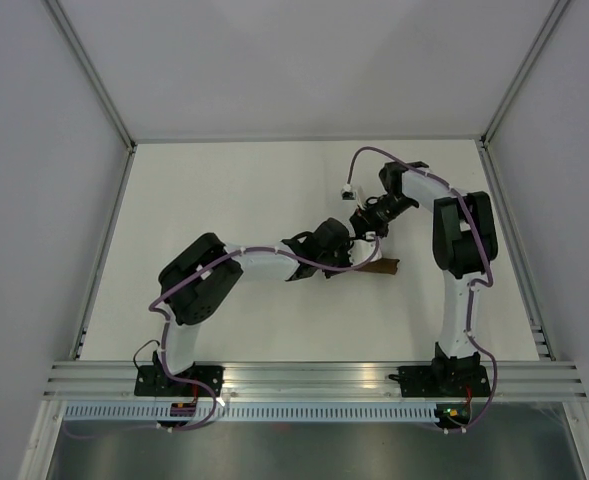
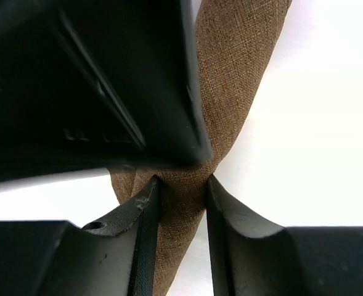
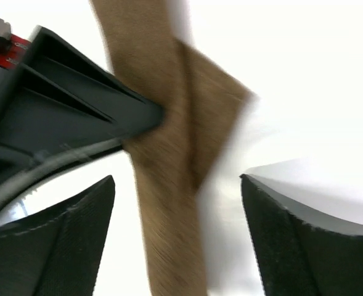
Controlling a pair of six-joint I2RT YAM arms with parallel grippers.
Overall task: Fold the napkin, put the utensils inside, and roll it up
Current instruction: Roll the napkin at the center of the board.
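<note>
The napkin [image 1: 379, 267] is a narrow brown roll lying near the table's middle, between the two arms. My left gripper [image 1: 346, 252] is shut on it. In the left wrist view the brown cloth [image 2: 230, 68] runs up between both fingertips [image 2: 145, 206], which press its sides. My right gripper [image 1: 366, 232] hovers just above the roll with its jaws wide apart. In the blurred right wrist view the napkin [image 3: 163, 185] lies between the open fingers [image 3: 76, 228] without touching them. The utensils are hidden from every view.
The white table [image 1: 234, 190] is enclosed by grey walls with metal rails along the edges. The right gripper's black body [image 2: 107, 80] fills the upper left of the left wrist view, close over the roll. A left finger [image 3: 76, 111] shows in the right wrist view.
</note>
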